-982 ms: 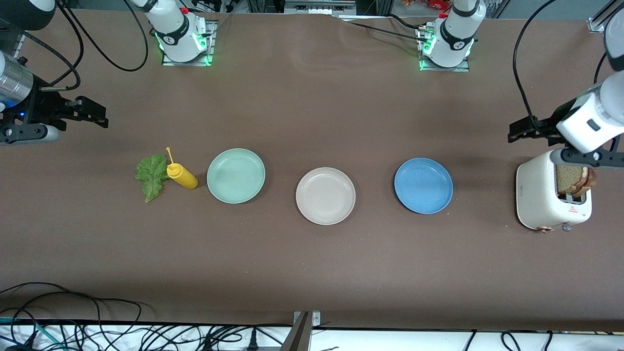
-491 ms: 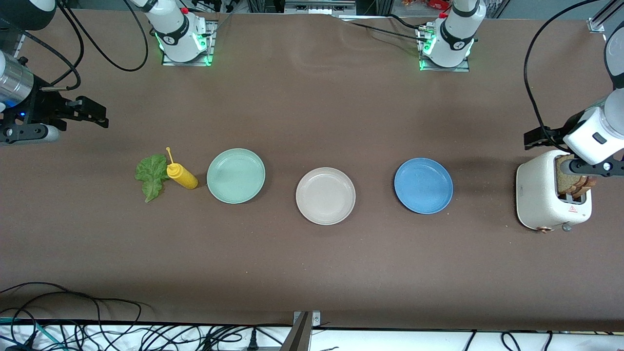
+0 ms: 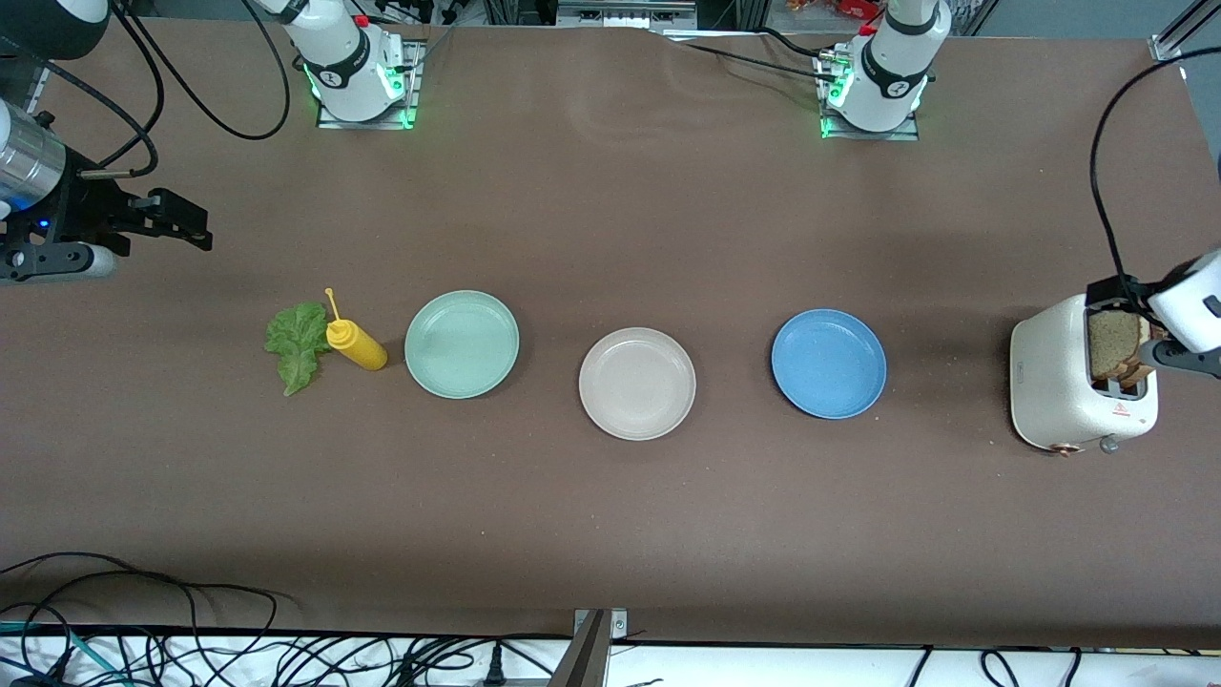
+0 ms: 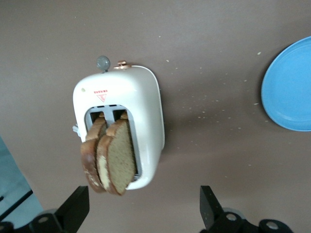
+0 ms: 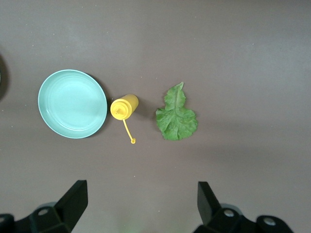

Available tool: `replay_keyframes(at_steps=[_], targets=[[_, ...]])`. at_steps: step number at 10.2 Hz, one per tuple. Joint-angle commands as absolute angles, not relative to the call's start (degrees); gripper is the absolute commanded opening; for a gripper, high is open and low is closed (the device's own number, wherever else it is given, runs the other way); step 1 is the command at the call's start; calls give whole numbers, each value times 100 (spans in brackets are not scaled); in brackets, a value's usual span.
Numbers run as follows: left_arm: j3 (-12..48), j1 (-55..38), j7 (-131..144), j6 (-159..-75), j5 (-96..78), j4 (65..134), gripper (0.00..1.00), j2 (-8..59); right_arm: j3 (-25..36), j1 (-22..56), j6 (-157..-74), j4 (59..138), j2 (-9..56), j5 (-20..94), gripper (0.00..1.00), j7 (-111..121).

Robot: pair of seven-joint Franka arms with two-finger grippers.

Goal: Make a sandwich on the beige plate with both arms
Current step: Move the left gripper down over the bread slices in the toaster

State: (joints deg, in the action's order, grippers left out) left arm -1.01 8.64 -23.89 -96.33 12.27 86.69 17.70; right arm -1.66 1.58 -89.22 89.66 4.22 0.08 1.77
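The beige plate [image 3: 637, 384] lies empty mid-table between a mint-green plate [image 3: 462, 343] and a blue plate [image 3: 828, 363]. Two brown bread slices [image 3: 1116, 345] stand in a white toaster [image 3: 1059, 386] at the left arm's end. My left gripper [image 3: 1118, 294] hangs open over the toaster. The left wrist view shows its open gripper [image 4: 144, 209] above the slices [image 4: 111, 156] and toaster [image 4: 141, 111]. A green lettuce leaf [image 3: 298, 343] lies at the right arm's end. My right gripper [image 3: 191, 225] waits open and empty above the table; in its wrist view [image 5: 141, 204] the lettuce [image 5: 176, 115] lies below.
A yellow mustard bottle [image 3: 355, 343] lies between the lettuce and the mint-green plate; the right wrist view shows the bottle [image 5: 124, 107] and that plate [image 5: 73, 103]. The blue plate's edge [image 4: 289, 92] shows in the left wrist view. Cables run along the table's front edge.
My left gripper has moved toward the left arm's end of the table and now hangs over the toaster and bread. The right arm has not moved.
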Motion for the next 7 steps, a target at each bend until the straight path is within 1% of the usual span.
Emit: replay_keyframes(at_steps=[1, 3, 7], targets=[[-35, 1168, -3109, -10018, 1248, 8630, 100, 2108, -185, 141, -8903, 9018, 352, 18, 100, 149], [-26, 1283, -3339, -10274, 942, 8876, 100, 2223, -193, 141, -8903, 9018, 352, 18, 100, 149], [-26, 1423, -3594, -10371, 932, 9061, 100, 2294, -211, 167, -8912, 9009, 352, 17, 100, 158]])
